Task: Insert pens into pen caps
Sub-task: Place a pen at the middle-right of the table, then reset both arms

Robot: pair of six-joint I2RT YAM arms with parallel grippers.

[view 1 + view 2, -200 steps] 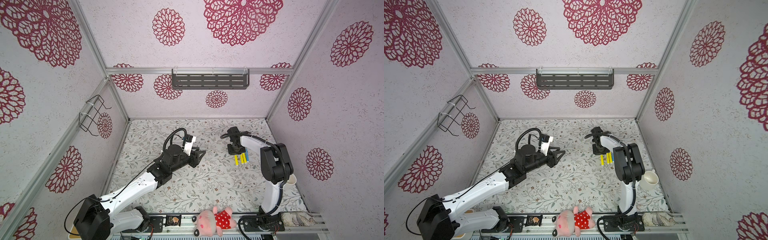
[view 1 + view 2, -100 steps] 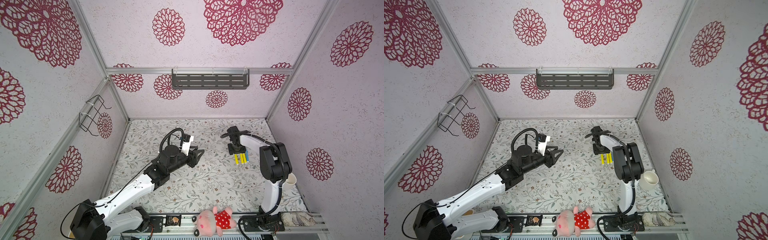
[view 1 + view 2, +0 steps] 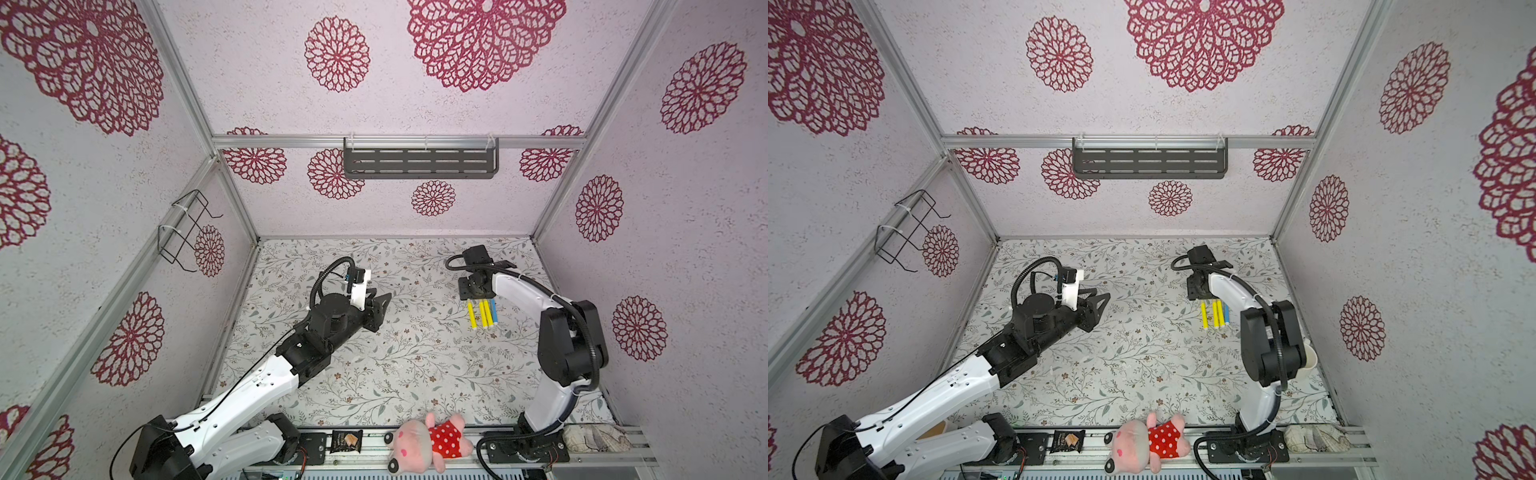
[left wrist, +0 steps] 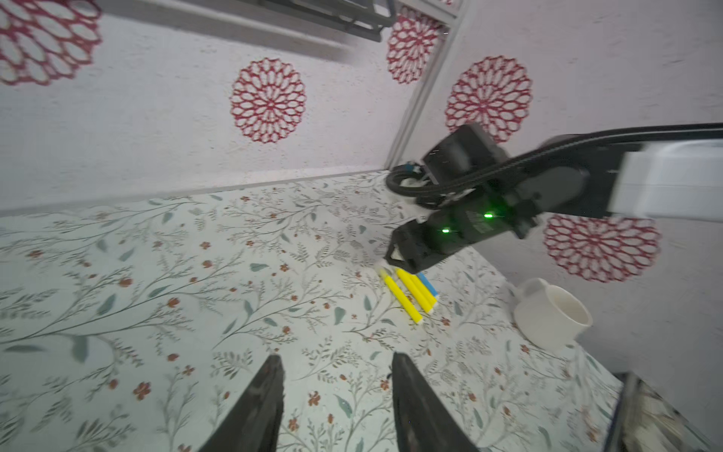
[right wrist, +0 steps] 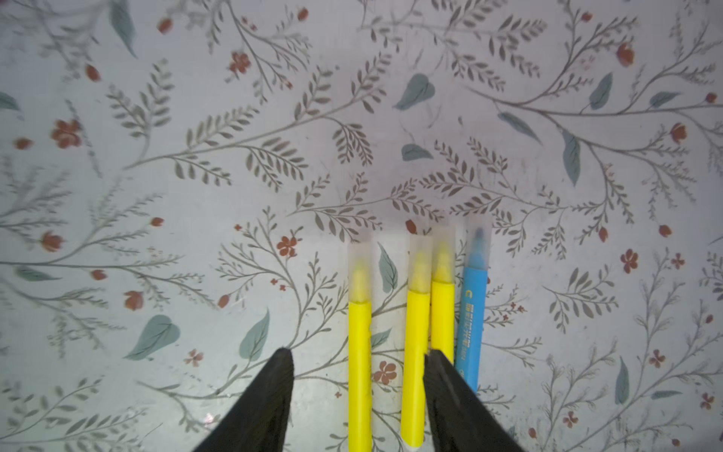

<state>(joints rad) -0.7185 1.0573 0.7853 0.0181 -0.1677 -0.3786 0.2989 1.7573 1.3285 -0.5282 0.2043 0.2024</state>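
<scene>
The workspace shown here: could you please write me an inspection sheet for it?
surface: floral table cover, flat.
job's things: three yellow pens and one blue pen lie side by side, each tip inside a clear cap.
clutter: white mug, plush pig, snack packet, cloth bundle.
grippers: right gripper open over the yellow pens, holding nothing; left gripper open, empty.
cables: left cable loop and right cable loop clear of the pens.
surroundings: gray shelf and wire rack on the patterned walls.

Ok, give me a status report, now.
Left gripper jaws open, empty. Right gripper jaws open over the pens. All four side by side, caps on. Mug clear of them.
</scene>
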